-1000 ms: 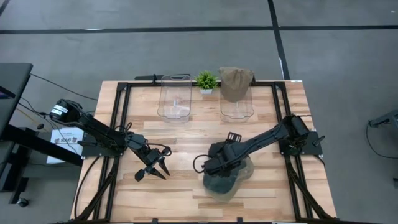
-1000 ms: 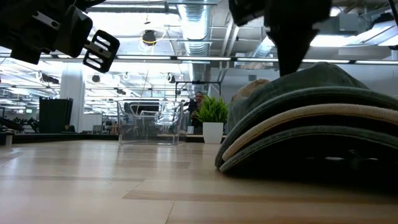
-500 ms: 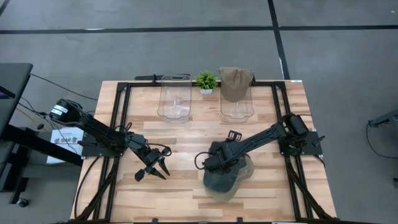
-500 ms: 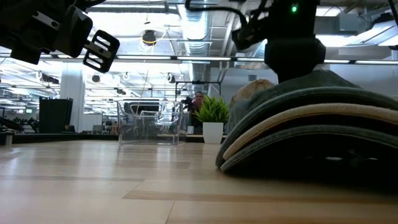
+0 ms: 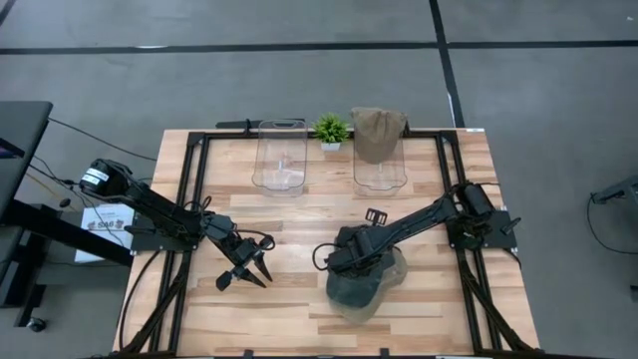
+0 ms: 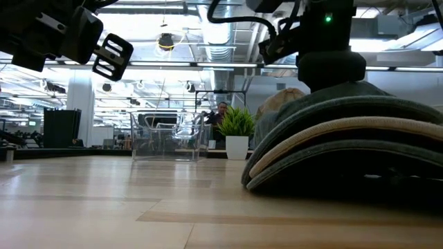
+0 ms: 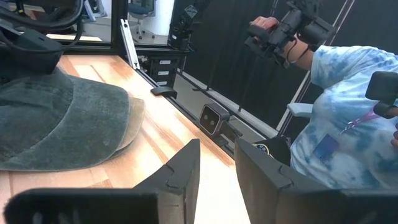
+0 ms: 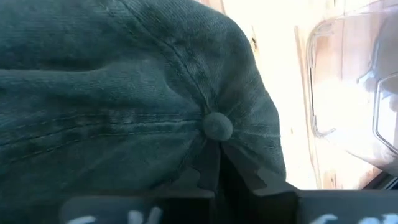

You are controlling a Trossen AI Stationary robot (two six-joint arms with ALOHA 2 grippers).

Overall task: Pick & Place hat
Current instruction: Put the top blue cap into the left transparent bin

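**Right claw pinching the top cap of the stack**

The left gripper (image 5: 248, 270) is hanging above the bare wood at the left of the table (image 5: 299, 214), its fingers (image 7: 180, 174) standing partly apart with nothing between them. In the low view only part of that arm is showing, cut off at the upper left corner.

Toward the table's far edge, two clear bins are sitting side by side with a small plant (image 5: 330, 128) between them. The left bin (image 5: 281, 156) is looking empty from above. The right bin (image 5: 380, 160) is holding a tan cap (image 5: 378, 128) that is covering its far end; how deep it sits is hard to tell.

Right of centre, near the front edge, a stack of caps (image 6: 346, 149) is lying on the wood. The low view is showing a pale brim between dark ones; the exact count is unclear. The right gripper (image 5: 351, 261) is pressing down on the dark green cap (image 8: 124, 93) on top, its fingers drawn together on the fabric just beside the crown button (image 8: 216, 125). From above, the arm is hiding most of the crown.

Beyond the table's edge, the left wrist view is catching a person (image 7: 348, 118) in a tie-dye shirt, partly cut off.
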